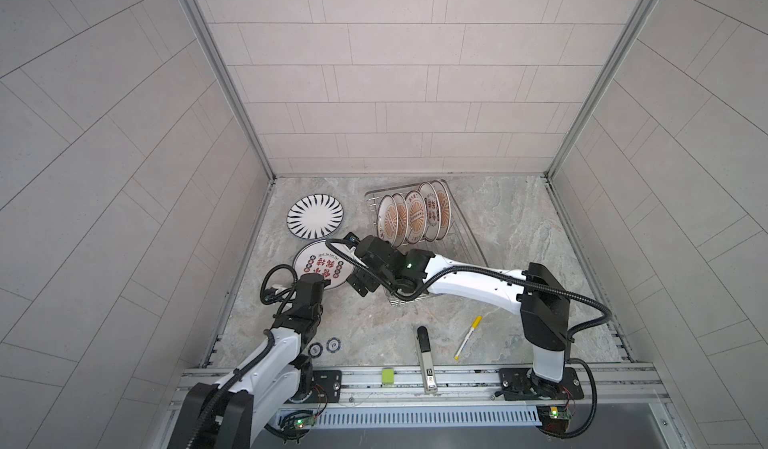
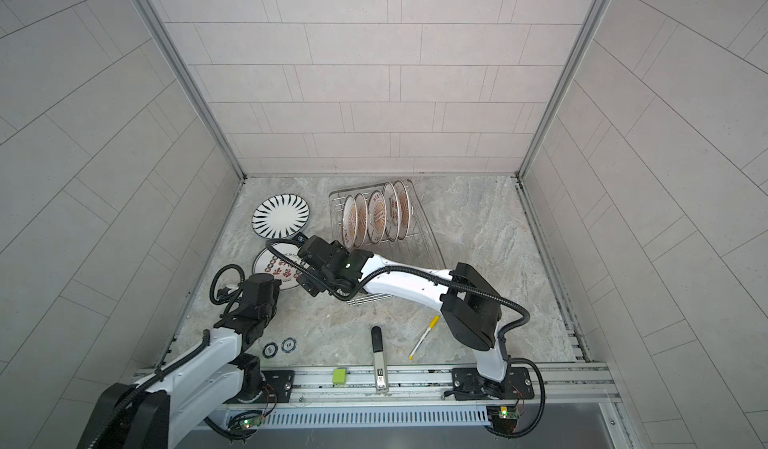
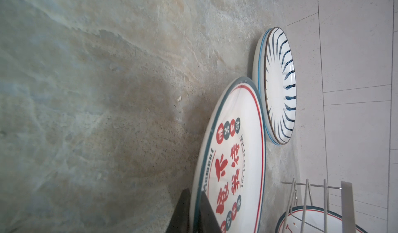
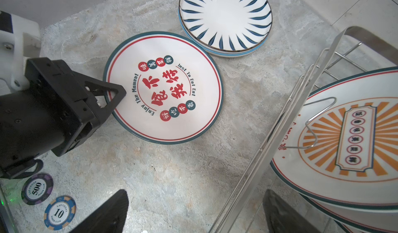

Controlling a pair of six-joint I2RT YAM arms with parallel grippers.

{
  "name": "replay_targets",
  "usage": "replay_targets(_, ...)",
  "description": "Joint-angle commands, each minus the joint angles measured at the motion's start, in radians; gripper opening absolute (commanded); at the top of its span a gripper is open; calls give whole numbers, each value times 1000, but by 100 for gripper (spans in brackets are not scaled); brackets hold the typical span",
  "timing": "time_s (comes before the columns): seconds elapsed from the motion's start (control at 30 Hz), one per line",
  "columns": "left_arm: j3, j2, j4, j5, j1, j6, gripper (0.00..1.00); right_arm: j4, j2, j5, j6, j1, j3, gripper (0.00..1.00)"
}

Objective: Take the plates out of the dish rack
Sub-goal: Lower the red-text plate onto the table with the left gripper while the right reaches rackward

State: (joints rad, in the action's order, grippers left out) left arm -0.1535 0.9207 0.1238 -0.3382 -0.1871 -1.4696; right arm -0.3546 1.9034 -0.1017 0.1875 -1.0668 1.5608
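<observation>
A white plate with red characters point(image 1: 322, 262) point(image 2: 277, 265) point(image 4: 163, 87) lies tilted on the marble table, left of the dish rack point(image 1: 469, 235) point(image 2: 428, 237) point(image 4: 280, 122). My left gripper point(image 1: 323, 280) point(image 3: 195, 212) point(image 4: 117, 94) is shut on this plate's near rim, one finger above and one below. Several sunburst plates point(image 1: 415, 216) point(image 2: 376, 216) point(image 4: 355, 139) stand upright in the rack. My right gripper point(image 1: 361, 283) point(image 4: 196, 199) hangs open over the rack's near left rim, holding nothing.
A striped plate point(image 1: 316, 216) point(image 3: 277, 85) point(image 4: 225, 16) lies stacked on another behind the held plate. Two poker chips point(image 1: 324, 346) point(image 4: 37, 188) sit near the left arm. A yellow pen point(image 1: 468, 337), a black and silver tool point(image 1: 424, 353) and a green block point(image 1: 388, 375) lie at the front.
</observation>
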Motion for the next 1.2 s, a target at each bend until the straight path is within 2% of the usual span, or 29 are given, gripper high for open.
replay_targets(0.0, 4, 7, 34, -34, 8, -11, 16, 5, 2, -12, 5, -7, -3, 99)
replay_targets(0.1, 5, 12, 33, -34, 7, -9, 24, 12, -6, -7, 6, -7, -13, 99)
replay_targets(0.23, 18, 18, 43, -27, 8, -3, 41, 16, -15, -11, 5, -6, -22, 99)
replay_targets(0.5, 14, 23, 40, -45, 16, 21, 45, 22, -34, -18, 9, -7, -40, 99)
replay_targets(0.6, 3, 23, 6, -72, 22, 33, 55, 26, -44, -17, 10, -6, -45, 99)
replay_targets(0.73, 6, 30, 5, -73, 32, 37, 60, 28, -54, -12, 10, -7, -42, 99)
replay_targets(0.83, 7, 22, -3, -79, 41, 43, 70, 28, -68, -16, 9, -7, -45, 99)
replay_targets(1.03, 7, -90, -97, -181, 43, 70, 96, 55, -116, -28, 12, -7, -79, 99)
replay_targets(1.17, 1, -216, -189, -220, 42, 86, 98, 105, -166, -56, 28, -7, -128, 99)
